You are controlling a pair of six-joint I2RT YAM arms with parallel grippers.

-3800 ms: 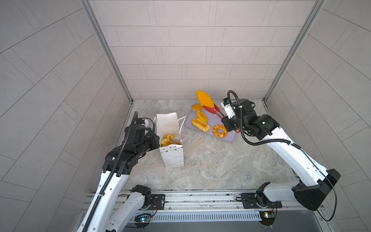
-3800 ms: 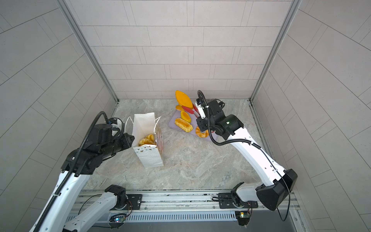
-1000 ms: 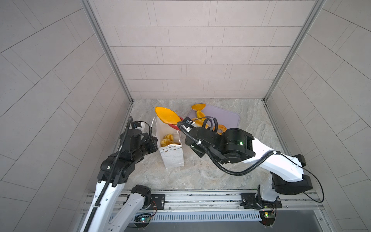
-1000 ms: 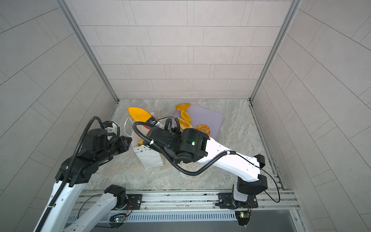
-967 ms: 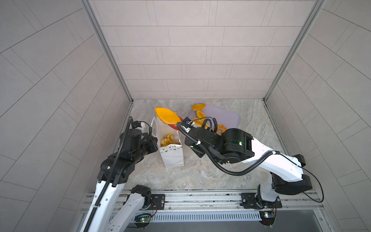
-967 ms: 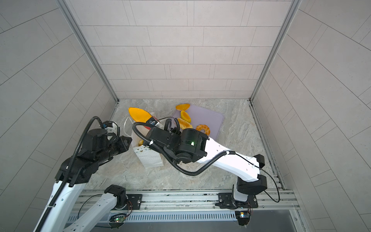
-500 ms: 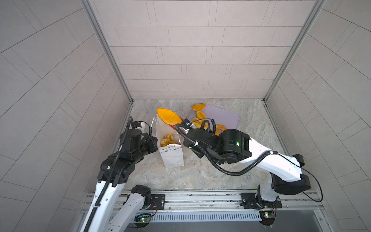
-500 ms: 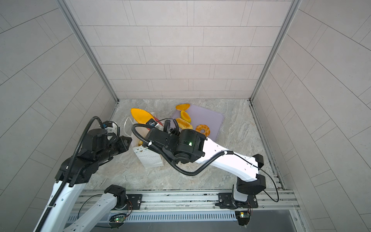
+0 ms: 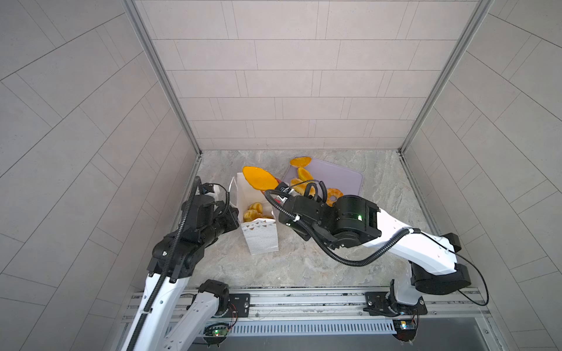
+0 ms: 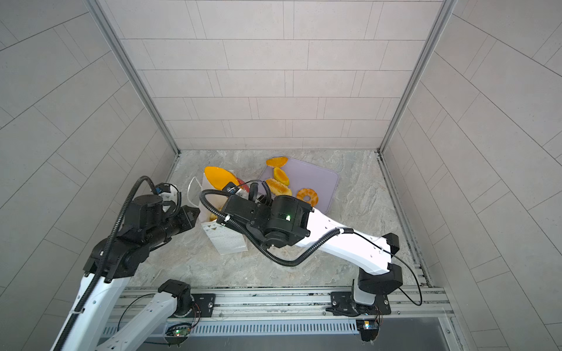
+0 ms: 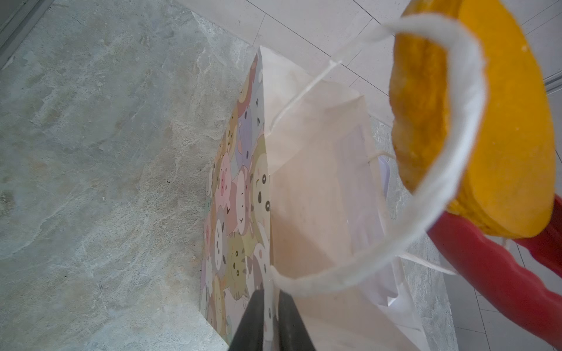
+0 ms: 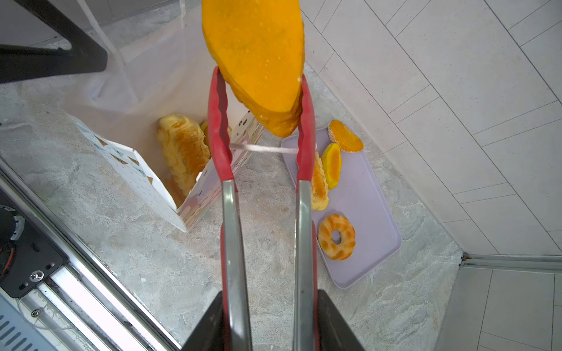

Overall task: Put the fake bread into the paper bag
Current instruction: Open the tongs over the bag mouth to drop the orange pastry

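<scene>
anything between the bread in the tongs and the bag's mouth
Only the bag's own cord handle: in the right wrist view it runs across between the arms of the tongs, by the lower tip of the flat orange bread. Otherwise the mouth of the paper bag is open, held by the left gripper.

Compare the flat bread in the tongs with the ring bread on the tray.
The flat bread sits in the tongs; the ring bread lies on the tray. The flat bread is larger, solid orange; the ring bread has a hole and mottled crust. Both are outside the paper bag.
</scene>
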